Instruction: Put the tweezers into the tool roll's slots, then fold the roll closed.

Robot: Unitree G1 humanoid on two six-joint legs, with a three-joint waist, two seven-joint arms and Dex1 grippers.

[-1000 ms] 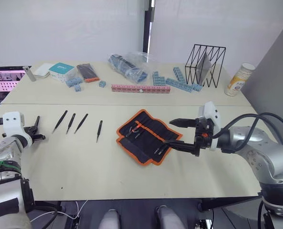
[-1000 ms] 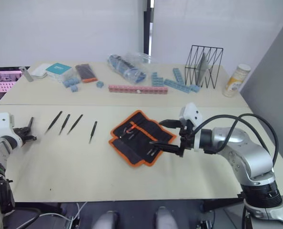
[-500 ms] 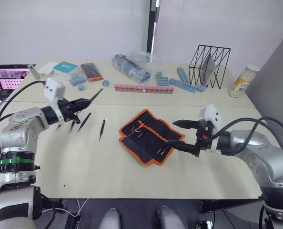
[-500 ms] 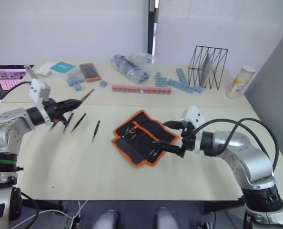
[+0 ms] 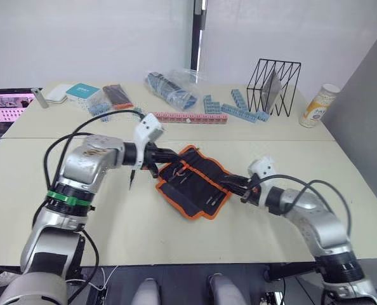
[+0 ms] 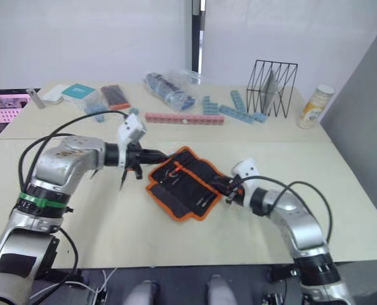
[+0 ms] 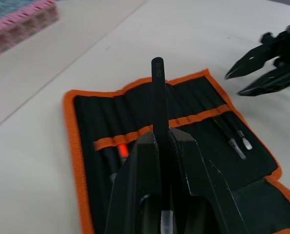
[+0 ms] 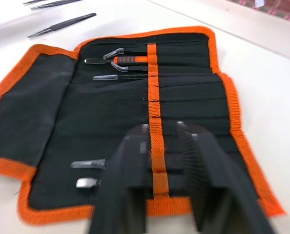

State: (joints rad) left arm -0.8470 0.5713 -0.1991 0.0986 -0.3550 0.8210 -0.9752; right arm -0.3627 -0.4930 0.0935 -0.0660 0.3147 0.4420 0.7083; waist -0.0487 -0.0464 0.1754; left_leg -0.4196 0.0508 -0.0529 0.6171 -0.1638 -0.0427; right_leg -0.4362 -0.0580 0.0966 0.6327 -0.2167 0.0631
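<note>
tool roll open flat, one tweezer tilted above

Both grippers meet the open tool roll on the table

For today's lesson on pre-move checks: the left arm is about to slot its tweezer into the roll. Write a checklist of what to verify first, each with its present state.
1. Left gripper shut on a tweezer: ok.
2. Tool roll lying open, slots exposed: ok.
3. Tweezer over the roll: ok.
4. Tweezer tip lined up with a free slot: cannot tell.
5. Right gripper at the roll's edge to steady it: ok; whether it presses on the fabric: cannot tell.
6. All tweezers slotted: not ok, several lie on the table.
</note>
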